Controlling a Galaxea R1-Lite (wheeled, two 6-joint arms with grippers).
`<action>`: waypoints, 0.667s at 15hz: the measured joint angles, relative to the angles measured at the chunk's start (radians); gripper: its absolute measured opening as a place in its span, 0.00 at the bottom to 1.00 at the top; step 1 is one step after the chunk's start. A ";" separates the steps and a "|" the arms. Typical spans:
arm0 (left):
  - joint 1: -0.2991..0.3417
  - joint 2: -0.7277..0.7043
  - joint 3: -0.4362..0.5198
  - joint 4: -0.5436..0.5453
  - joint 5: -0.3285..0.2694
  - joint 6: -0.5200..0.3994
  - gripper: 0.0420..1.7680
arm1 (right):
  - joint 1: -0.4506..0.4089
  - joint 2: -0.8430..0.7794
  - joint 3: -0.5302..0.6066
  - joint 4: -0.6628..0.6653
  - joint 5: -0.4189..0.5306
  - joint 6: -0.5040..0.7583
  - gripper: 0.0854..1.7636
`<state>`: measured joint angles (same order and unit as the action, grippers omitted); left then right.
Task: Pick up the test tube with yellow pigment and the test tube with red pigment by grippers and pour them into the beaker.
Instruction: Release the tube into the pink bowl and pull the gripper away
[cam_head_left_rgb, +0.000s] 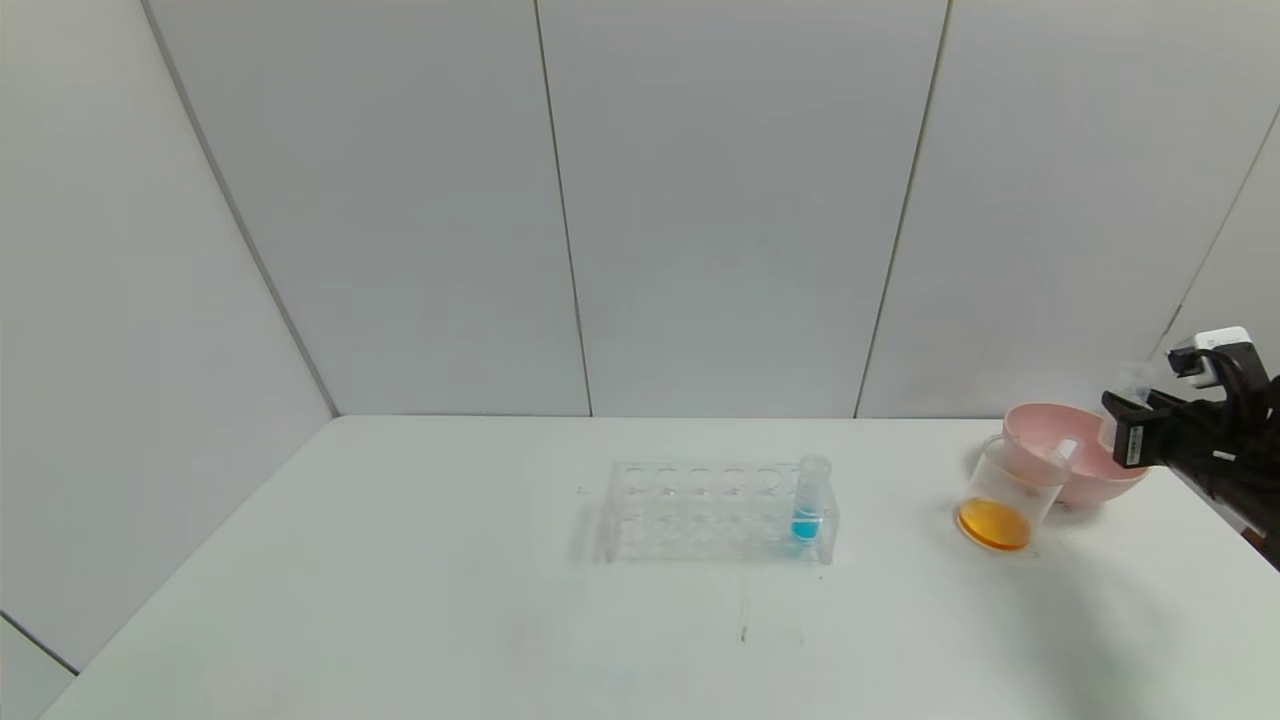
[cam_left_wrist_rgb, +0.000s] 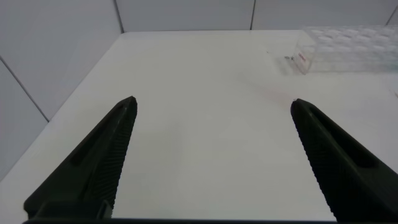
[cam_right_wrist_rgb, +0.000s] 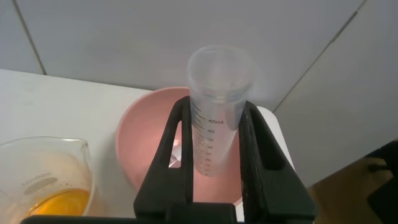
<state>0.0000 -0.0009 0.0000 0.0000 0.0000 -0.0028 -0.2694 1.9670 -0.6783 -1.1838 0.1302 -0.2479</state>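
Observation:
My right gripper (cam_head_left_rgb: 1120, 432) (cam_right_wrist_rgb: 214, 107) is shut on a clear graduated test tube (cam_head_left_rgb: 1135, 384) (cam_right_wrist_rgb: 217, 81), held upright over the pink bowl (cam_head_left_rgb: 1035, 418) (cam_right_wrist_rgb: 140, 143). No coloured liquid shows in this tube. A second clear tube (cam_head_left_rgb: 1062, 450) lies in the bowl. The beaker (cam_head_left_rgb: 1005, 490) (cam_right_wrist_rgb: 43, 168) stands just in front and left of the bowl with orange liquid at its bottom. No tube with yellow or red liquid is in view. My left gripper (cam_left_wrist_rgb: 212, 106) is open and empty over bare table, outside the head view.
A clear multi-hole rack (cam_head_left_rgb: 700, 505) (cam_left_wrist_rgb: 348, 46) stands mid-table with one blue-liquid tube (cam_head_left_rgb: 808, 500) at its right end. The bowl sits near the table's back right corner, close to the right edge. Grey wall panels close the back and sides.

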 joint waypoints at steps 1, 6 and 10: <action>0.000 0.000 0.000 0.000 0.000 0.000 1.00 | -0.009 0.012 0.000 0.001 0.001 0.026 0.24; 0.000 0.000 0.000 0.000 0.000 0.000 1.00 | 0.000 0.050 -0.010 0.003 0.005 0.105 0.50; 0.000 0.000 0.000 0.000 0.000 0.000 1.00 | 0.006 0.059 -0.017 0.000 0.003 0.097 0.69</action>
<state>-0.0004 -0.0009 0.0000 0.0000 0.0000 -0.0028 -0.2630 2.0262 -0.6955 -1.1838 0.1332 -0.1509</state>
